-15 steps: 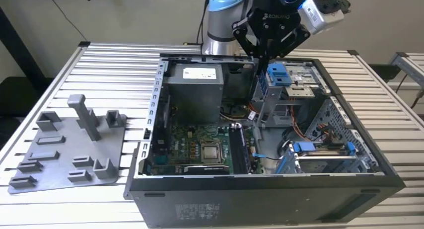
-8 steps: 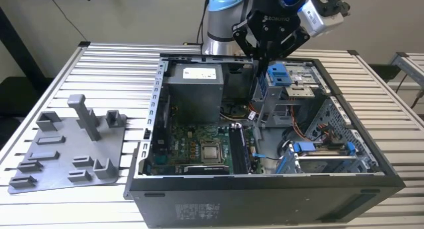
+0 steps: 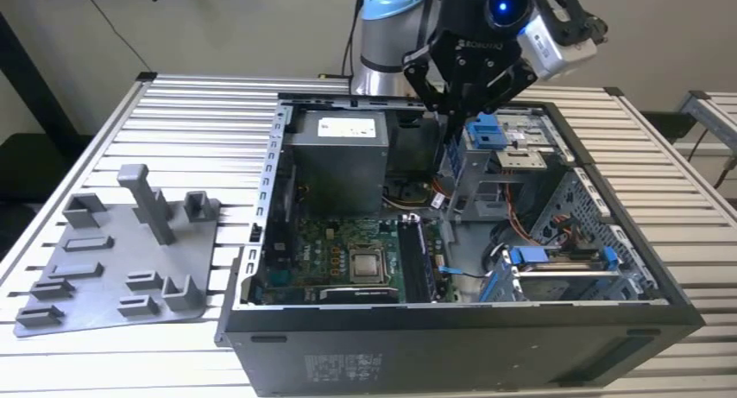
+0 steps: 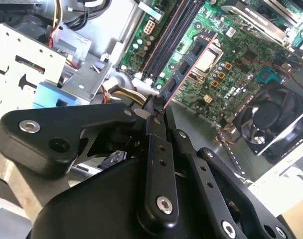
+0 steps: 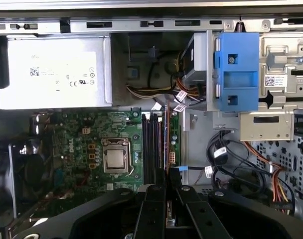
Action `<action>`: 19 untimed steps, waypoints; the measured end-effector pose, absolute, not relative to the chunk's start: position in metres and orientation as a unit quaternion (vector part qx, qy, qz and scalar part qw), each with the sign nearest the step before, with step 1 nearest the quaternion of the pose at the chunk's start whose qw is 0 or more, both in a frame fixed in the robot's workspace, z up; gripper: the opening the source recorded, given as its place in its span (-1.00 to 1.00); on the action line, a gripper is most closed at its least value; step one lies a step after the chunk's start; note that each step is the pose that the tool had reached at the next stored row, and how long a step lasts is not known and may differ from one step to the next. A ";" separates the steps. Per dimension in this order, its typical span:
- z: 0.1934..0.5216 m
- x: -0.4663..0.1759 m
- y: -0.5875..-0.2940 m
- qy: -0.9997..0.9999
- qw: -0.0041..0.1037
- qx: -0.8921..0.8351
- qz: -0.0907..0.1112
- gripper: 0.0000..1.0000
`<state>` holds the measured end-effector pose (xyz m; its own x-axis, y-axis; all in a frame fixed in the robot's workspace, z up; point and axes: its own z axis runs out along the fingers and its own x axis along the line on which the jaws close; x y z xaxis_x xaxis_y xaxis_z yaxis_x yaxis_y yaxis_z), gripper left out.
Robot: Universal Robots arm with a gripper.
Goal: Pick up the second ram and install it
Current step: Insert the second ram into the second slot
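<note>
The second ram [image 4: 187, 67] is clamped edge-on between the closed fingers of the gripper [image 4: 155, 107]. It projects straight out beyond the fingertips, its long axis parallel to the black memory slots [image 4: 171, 35], but well clear of them, beside the blue drive bracket at the top of the open case [image 3: 461, 316].

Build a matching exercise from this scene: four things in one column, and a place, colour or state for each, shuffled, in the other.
1 second ram
2 power supply
3 fixture tray
4 drive bracket

a blue
b on the table, outside the case
c clamped in the claw
d silver, bearing a white label

Pairs: 1-c, 2-d, 3-b, 4-a
</note>
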<state>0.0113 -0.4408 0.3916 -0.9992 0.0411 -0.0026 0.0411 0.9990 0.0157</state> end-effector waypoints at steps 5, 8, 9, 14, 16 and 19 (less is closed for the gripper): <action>0.386 0.011 -0.443 1.000 0.001 0.021 0.008 -0.72; 0.383 0.011 -0.444 1.000 0.001 0.021 0.008 -0.72; 0.381 0.011 -0.444 1.000 0.001 0.021 0.008 -0.72; 0.374 0.011 -0.444 1.000 0.001 0.021 0.008 -0.72; 0.371 0.011 -0.444 1.000 0.001 0.021 0.008 -0.72; 0.367 0.011 -0.444 1.000 0.001 0.021 0.008 -0.72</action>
<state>0.0113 -0.4445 0.3674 -0.9992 0.0411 -0.0014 0.0411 0.9990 0.0155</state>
